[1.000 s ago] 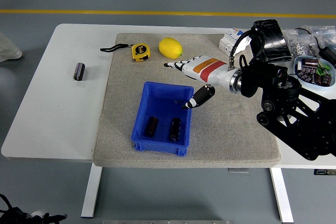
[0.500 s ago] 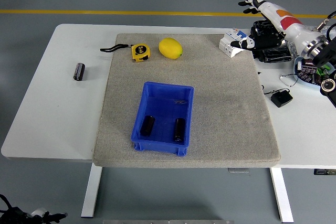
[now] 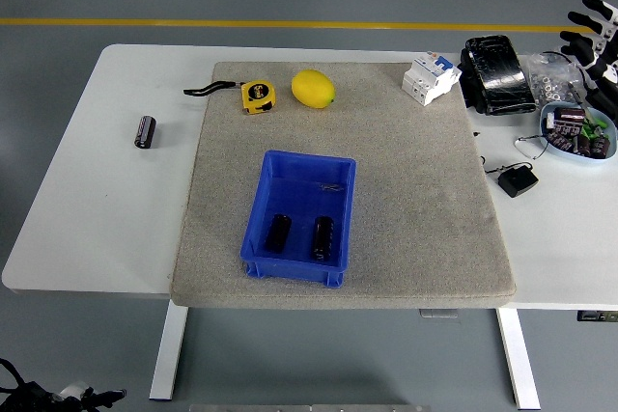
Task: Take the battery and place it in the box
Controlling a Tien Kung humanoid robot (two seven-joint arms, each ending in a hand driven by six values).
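The right hand [image 3: 597, 41] sits at the far right edge, fingers [image 3: 582, 18] spread and holding nothing. Just below them lies a dish of small parts [image 3: 577, 132]. Far to the fingers' left, two batteries [image 3: 301, 234] lie in the blue box [image 3: 298, 177], a third battery [image 3: 145, 130] well beyond on the table [image 3: 106, 190]. Half a second ago the hand reached further in.

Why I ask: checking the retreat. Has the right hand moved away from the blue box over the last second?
Yes. The right hand has swung up and right, from the blue box to the frame's right edge.
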